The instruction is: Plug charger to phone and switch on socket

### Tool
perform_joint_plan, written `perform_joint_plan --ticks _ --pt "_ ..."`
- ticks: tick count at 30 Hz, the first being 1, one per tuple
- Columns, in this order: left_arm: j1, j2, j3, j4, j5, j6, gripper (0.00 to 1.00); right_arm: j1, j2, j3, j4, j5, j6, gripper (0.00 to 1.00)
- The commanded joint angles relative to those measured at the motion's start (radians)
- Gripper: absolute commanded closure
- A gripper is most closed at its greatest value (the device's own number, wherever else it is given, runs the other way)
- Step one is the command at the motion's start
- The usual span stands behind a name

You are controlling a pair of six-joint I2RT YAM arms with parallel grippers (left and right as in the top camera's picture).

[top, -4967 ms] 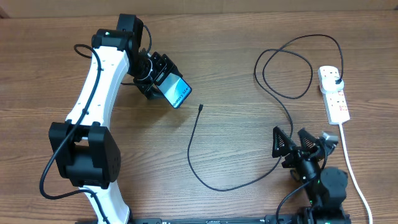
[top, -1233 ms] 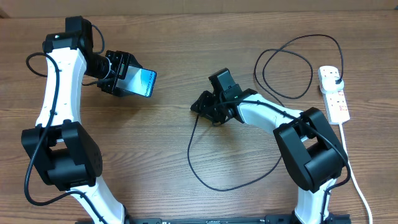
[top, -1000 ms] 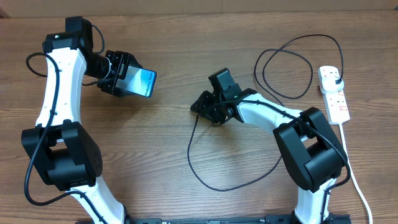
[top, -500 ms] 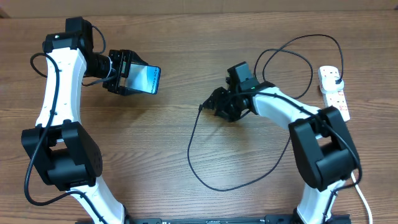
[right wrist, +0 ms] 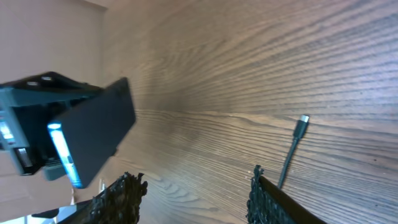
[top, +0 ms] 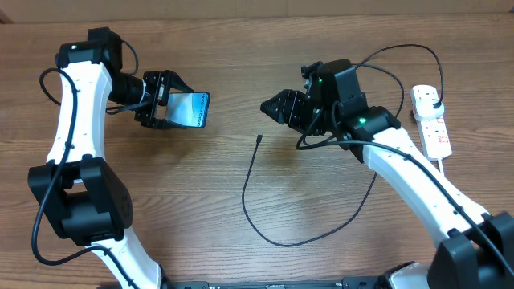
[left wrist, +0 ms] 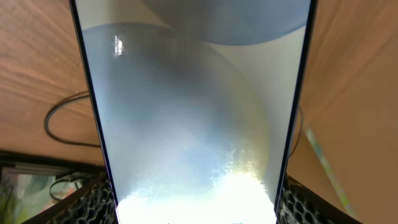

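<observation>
My left gripper point(top: 165, 110) is shut on the phone point(top: 190, 110) and holds it above the table at the left, its blue screen facing up and its free end pointing right. The phone's screen fills the left wrist view point(left wrist: 193, 124). The charger cable point(top: 277, 239) lies in a loop on the table, with its connector tip point(top: 259, 138) free below my right gripper. My right gripper point(top: 277, 107) is open and empty, raised above the table. In the right wrist view the tip point(right wrist: 303, 122) lies ahead of my open fingers point(right wrist: 193, 193) and the phone point(right wrist: 93, 134) shows as a broad dark slab. The socket point(top: 432, 128) lies at the far right with the black plug point(top: 434, 104) in it.
The thick white cord point(top: 454, 209) runs from the socket down the right edge. The cable makes more loops point(top: 369, 84) behind my right arm. Part of the cable also shows in the left wrist view point(left wrist: 62, 124) beside the phone.
My right gripper has risen and moved back up-right from the connector tip, which stays on the table. My left gripper has shifted the phone slightly right and levelled it.
</observation>
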Motion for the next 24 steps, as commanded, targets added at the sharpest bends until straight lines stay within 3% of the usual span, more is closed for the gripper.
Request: perform_joint_plan --ticks 1,11,18,24 --pt "-0.026 -0.008 0.030 -0.020 0.034 -0.018 0.62 0.004 -0.042 0.005 0.002 -0.019 -0.016 0.41" --pt "-0.085 -0.008 0.030 -0.035 0.022 -0.040 0.62 0.031 -0.055 0.005 0.002 -0.036 0.006 0.39" --pt "-0.126 -0.008 0.030 -0.031 -0.156 -0.133 0.62 0.079 -0.054 0.004 0.029 -0.038 0.009 0.39" --pt "-0.162 -0.008 0.030 -0.018 -0.223 -0.180 0.64 0.123 -0.050 0.004 0.033 0.046 0.081 0.39"
